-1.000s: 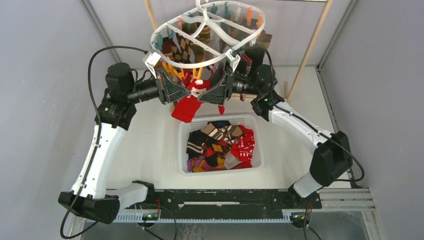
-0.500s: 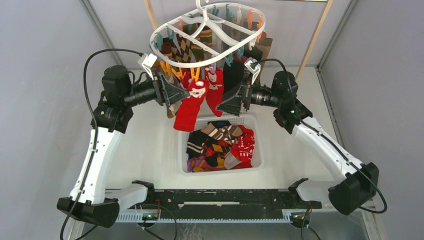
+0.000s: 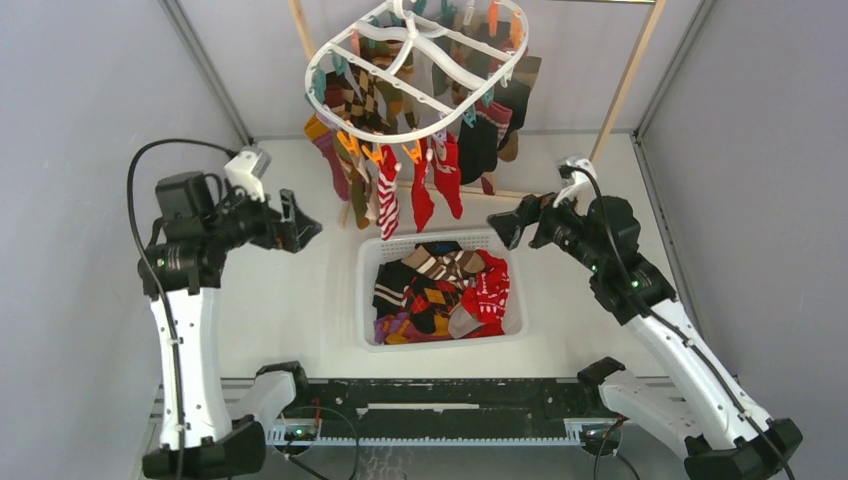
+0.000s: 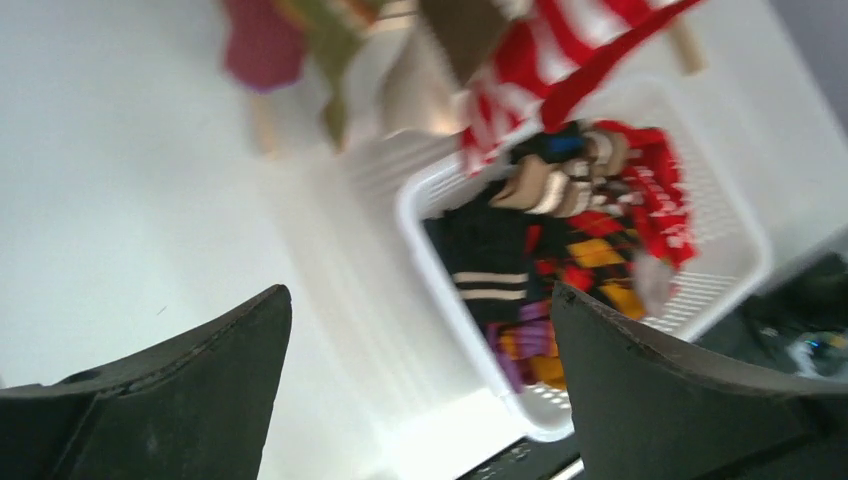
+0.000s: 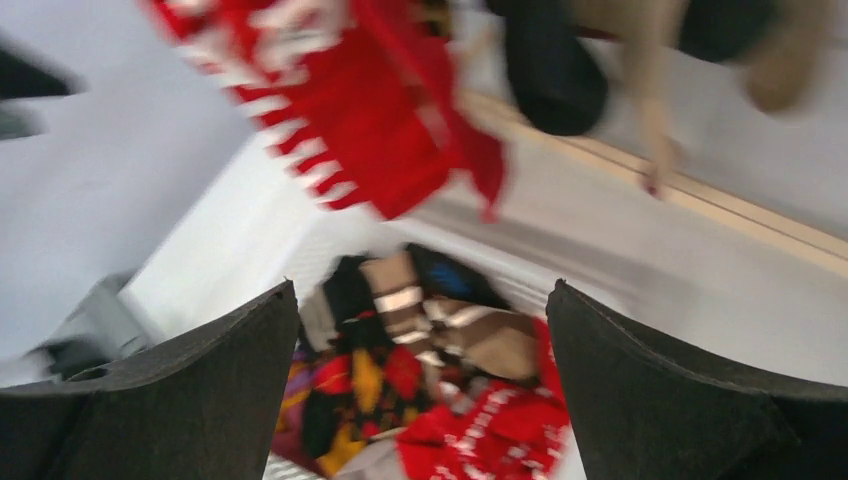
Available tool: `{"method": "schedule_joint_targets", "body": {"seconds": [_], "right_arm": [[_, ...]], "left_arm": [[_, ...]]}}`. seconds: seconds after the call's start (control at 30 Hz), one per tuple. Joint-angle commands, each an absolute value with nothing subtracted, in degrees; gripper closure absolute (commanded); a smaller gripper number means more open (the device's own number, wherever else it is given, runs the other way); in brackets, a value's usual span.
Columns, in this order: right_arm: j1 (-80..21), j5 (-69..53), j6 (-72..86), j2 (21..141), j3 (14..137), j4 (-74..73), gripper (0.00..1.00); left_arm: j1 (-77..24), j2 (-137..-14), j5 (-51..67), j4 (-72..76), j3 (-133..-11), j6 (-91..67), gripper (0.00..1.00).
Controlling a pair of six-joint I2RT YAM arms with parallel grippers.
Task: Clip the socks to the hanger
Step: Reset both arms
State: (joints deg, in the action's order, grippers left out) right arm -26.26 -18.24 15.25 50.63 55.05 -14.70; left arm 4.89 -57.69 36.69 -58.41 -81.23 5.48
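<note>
Hanger (image 3: 395,137) hangs up back above the tabletop (image 3: 290,300), socks (image 3: 420,190) clipped round its rim, more heaped in the basket (image 3: 365,300) below. Your left pincer (image 3: 300,226) and right pincer (image 3: 506,226) both gape empty either side. Dig into that heap carelessly and you'll likely drag up two tangled socks, or knock the hanger swinging.

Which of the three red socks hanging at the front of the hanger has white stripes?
The leftmost red sock in the overhead view; the two red socks to its right look mostly plain.
</note>
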Motion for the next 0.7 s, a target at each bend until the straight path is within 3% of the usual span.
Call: {"method": "schedule_joint_targets", "body": {"seconds": [0.0,0.17,0.4,0.67], "right_arm": [[-22.3,8.7,14.1,47.6,48.9,-13.7,0.0],[-16.3,30.0,14.8,44.0,34.1,2.6,0.0],[-9.7,37.5,11.2,52.0,21.1,23.2,0.0],[-2.1,25.5,10.9,62.3,14.5,41.3,0.0]], "left_arm": [[14.5,-56.5,32.0,-55.9,-73.0,16.4,0.0],[19.1,-58.5,23.7,-26.5,-55.6,8.1,0.0],[19.0,-65.7,16.5,10.0,-36.9,-3.6,0.0],[18.3,-70.2,12.3,32.1,-25.8,-7.8,0.0]]}}
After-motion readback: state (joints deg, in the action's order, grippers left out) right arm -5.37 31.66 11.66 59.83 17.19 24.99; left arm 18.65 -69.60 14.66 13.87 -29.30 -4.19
